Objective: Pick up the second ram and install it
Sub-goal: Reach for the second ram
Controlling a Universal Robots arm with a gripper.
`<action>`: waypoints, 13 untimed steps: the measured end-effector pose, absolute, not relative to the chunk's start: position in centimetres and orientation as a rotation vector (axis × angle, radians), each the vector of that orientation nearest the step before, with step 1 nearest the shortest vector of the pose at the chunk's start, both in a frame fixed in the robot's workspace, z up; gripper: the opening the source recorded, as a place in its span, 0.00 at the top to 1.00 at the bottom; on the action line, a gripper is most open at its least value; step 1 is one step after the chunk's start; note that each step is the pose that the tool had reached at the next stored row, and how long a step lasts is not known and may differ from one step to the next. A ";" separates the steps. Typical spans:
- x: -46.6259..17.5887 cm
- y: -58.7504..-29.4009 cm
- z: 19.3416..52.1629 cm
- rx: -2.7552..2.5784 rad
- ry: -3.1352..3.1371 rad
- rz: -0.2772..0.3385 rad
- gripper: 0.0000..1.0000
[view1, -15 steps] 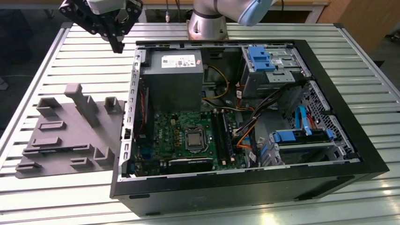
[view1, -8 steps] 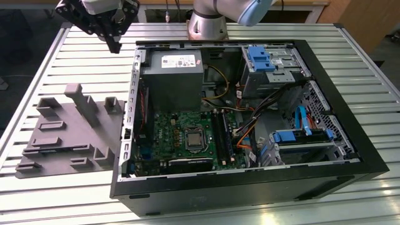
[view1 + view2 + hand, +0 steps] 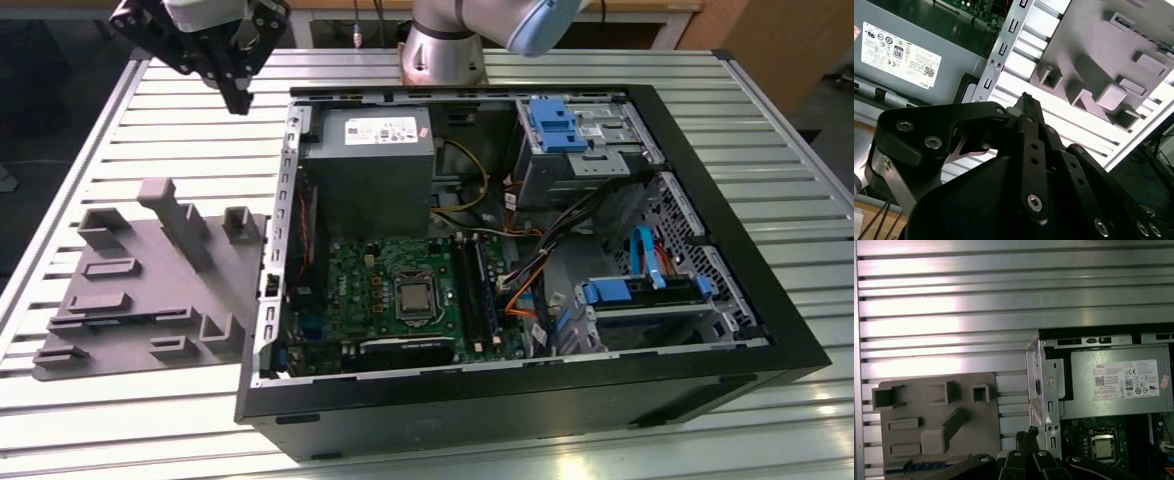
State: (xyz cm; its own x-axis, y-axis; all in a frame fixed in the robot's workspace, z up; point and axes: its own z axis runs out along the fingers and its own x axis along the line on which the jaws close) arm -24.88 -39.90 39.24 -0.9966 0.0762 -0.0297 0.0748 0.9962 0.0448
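My end effector (image 3: 238,97) hangs clenched on nothing above the surface (image 3: 174,140), near the back corner of the open computer case (image 3: 534,410). The second ram (image 3: 924,466) looks to be the bluish strip lying in the gray fixture (image 3: 939,405) (my own linkage hides part of it). To grasp it well, I'd release my fingers, square them across its long edges, and descend straight.
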 end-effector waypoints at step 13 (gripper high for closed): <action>-26.0 -39.9 39.2 0.118 3.107 0.068 0.89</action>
State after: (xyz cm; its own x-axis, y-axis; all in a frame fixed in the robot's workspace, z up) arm -26.01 -39.90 39.21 -0.9966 0.0762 -0.0297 0.0749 0.9962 0.0447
